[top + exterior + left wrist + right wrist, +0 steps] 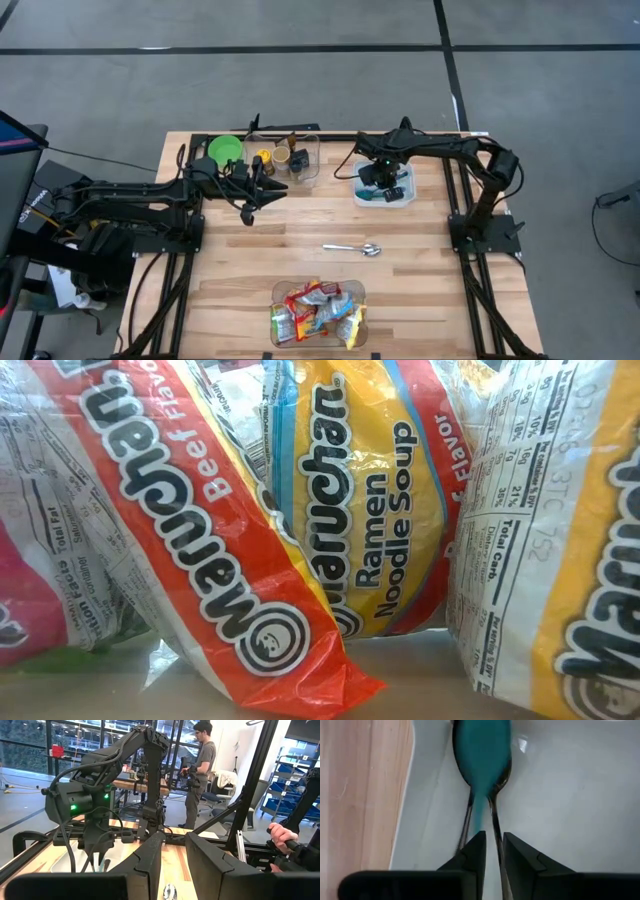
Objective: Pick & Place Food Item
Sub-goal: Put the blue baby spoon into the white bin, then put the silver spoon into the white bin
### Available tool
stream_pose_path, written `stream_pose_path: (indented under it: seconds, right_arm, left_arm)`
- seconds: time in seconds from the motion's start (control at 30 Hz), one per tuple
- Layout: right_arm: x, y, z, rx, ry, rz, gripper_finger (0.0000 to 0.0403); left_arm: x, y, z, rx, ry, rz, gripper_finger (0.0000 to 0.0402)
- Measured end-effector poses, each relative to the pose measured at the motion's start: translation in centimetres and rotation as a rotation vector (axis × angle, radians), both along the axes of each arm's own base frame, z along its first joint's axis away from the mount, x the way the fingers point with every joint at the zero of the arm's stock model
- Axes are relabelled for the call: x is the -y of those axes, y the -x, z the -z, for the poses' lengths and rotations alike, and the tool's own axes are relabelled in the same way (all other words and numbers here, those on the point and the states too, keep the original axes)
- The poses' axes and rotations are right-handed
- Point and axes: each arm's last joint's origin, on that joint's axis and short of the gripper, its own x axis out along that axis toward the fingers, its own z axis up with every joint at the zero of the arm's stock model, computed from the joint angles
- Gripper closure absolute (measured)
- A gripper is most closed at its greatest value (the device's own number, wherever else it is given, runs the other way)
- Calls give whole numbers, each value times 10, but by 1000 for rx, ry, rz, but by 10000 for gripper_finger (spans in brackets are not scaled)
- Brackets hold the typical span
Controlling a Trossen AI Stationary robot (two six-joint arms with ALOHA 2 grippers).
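While right claw hovers over teal spoon | metal spoons: three | left claw narrow

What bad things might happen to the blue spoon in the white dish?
1. The right claw sits low over the white dish with one finger over the teal spoon's thin handle. It could slip out or tip if lifted.
2. The claw is right down by the dish, so it might nudge or drag it.
3. The left claw hangs near the clear bin and could bump it.
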Motion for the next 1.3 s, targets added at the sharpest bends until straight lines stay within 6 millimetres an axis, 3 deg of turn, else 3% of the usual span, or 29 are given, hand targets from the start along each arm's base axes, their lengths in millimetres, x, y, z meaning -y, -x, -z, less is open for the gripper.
stream_pose_path:
  seconds: [0.57,0.93,1.17,1.3]
  right_arm:
    - [-8,3,-5,-30,-17,31,342]
    - [-36,18,-60,144,4,49,342]
    - [-70,30,-93,298,-211,83,342]
    - [-91,36,-99,320,-293,27,342]
  left_arm:
    - [0,0,0,0,0,0,317]
    - [0,0,0,0,0,0,317]
    - [0,0,0,0,0,0,317]
    - [0,0,0,0,0,0,317]
